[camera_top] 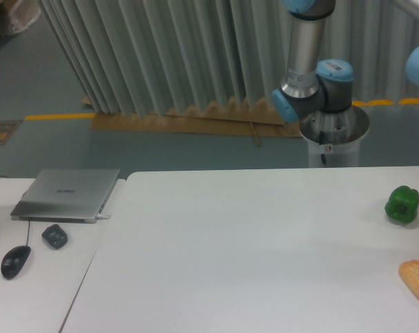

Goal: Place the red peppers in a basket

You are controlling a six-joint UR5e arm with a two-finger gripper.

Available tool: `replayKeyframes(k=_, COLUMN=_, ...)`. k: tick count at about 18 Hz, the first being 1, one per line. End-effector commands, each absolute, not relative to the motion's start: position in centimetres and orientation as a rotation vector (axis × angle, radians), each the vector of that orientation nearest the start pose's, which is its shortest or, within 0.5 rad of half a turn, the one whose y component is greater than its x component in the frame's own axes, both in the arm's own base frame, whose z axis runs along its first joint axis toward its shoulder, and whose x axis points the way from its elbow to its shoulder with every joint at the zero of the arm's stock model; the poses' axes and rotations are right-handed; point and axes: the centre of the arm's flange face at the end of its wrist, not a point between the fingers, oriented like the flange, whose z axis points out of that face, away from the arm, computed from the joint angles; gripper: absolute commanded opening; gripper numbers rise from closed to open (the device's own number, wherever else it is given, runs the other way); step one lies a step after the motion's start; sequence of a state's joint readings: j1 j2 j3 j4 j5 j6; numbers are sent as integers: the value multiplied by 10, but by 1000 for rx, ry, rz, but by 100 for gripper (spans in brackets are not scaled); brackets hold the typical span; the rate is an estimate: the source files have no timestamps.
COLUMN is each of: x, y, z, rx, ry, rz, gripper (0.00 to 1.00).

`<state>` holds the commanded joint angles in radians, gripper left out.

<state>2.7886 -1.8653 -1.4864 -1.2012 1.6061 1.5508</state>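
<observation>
My hand and the red pepper are both out of frame, so I can't tell whether it's holding the pepper or whether the basket (also unseen) is reached, with only the green pepper [402, 204] and a piece of bread at the table's [251, 257] right edge

Light: even, fairly bright, cool bluish cast.
Shadows: faint and soft under the green pepper [402, 204] on the table [251, 257].
Glare: mild sheen on the arm [308, 48].
Sharpness: soft throughout, fine detail smeared.
</observation>
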Motion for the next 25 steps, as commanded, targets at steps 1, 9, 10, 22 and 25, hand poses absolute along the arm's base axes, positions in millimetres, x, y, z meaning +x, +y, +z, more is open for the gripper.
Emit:
replayKeyframes(k=1, x=-545, y=329, z=402, rx=-3098, ry=494, rz=259, gripper=36)
replayKeyframes(k=9, x=-568, y=306, z=398, rx=-3109, ry=442, rz=324, gripper=34)
replayKeyframes(k=10, x=-575, y=294, z=396, rx=-3115, ry=413, rz=328, gripper=35)
replayKeyframes(k=22, x=-610, y=226, z=379, rx=-3139, ry=439, rz=293, gripper=43)
replayKeyframes(k=25, x=-616, y=214, z=381, rx=-3133, ry=534, rz=310, gripper=43)
